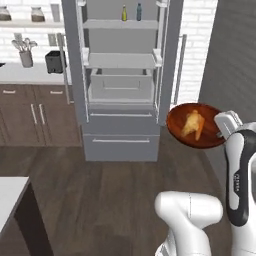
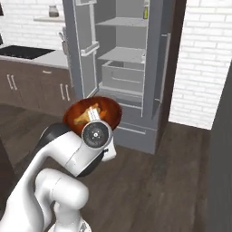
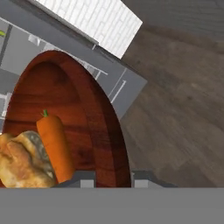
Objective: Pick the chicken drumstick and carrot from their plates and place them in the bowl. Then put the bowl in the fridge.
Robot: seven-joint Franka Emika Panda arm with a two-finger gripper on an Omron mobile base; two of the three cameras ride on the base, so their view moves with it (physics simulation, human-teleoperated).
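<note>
The dark reddish-brown bowl [image 1: 175, 125] hangs tilted in the air, in front of the fridge [image 1: 120, 75] and to the right of its open compartment. My gripper [image 1: 220, 132] is shut on the bowl's rim. Inside the bowl lie the golden chicken drumstick [image 1: 191, 121] and the orange carrot [image 1: 200, 131]. In the hand view the carrot [image 3: 56, 144] rests beside the drumstick [image 3: 22, 162] against the bowl [image 3: 57, 87] wall, with my gripper [image 3: 113, 179] clamped over the rim. The right base view shows the bowl [image 2: 111, 113] behind my wrist, before the fridge [image 2: 127, 59]. The plates are out of view.
The fridge doors stand open, showing pale shelves, a drawer [image 1: 120, 85] and two bottles [image 1: 131, 12] up top. Brown cabinets with a counter [image 1: 30, 75], a toaster [image 1: 55, 61] and a utensil holder [image 1: 25, 57] lie left. A counter corner [image 1: 10, 195] juts in; a dark wall [image 1: 230, 60] stands right.
</note>
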